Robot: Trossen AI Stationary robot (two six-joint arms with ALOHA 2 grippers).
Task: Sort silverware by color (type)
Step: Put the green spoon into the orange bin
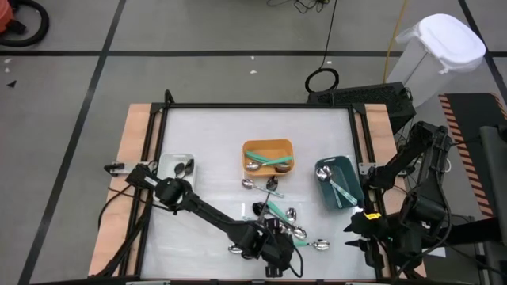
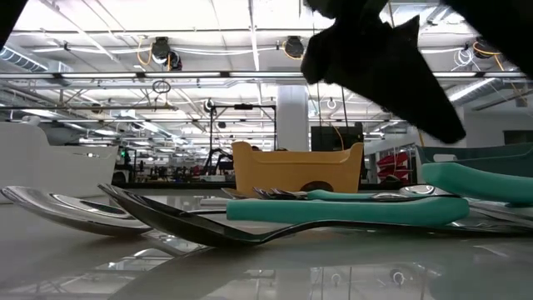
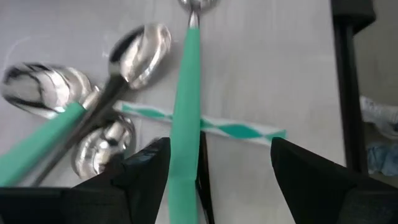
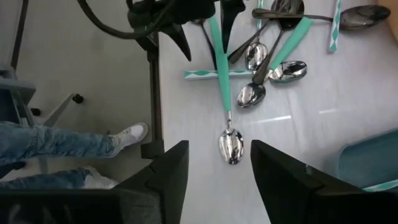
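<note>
The left tool (image 1: 281, 252) reaches across the desk (image 1: 214, 142) to the pile of silverware (image 1: 283, 222) near the front edge, right of centre. In its wrist view its two dark fingers (image 3: 149, 168) stand apart on either side of a teal-handled spoon (image 3: 185, 124); the handle runs up between them beside the inner face of one finger, and the other finger is clear of it, so the tool is open around the handle rather than clamped on it. The same spoon shows in the right wrist view, its handle going under the left tool and its shiny bowl (image 4: 231, 146) lying flat on the desk, apart from the others. Under that handle a green-and-white striped stick (image 3: 205, 124) lies crosswise, and beside it several more spoons overlap, their silver bowls close together. The orange bin (image 1: 268, 156) in the middle of the desk holds teal-handled pieces, the dark teal bin (image 1: 339, 182) to its right holds a few more, and the white bin (image 1: 176, 166) at the left holds dark ones. The right tool (image 4: 214, 171) hovers over the front right corner of the desk, its fingers apart and nothing between them. A person's jeans and white shoe (image 4: 127, 134) show on the floor beside the desk.
</note>
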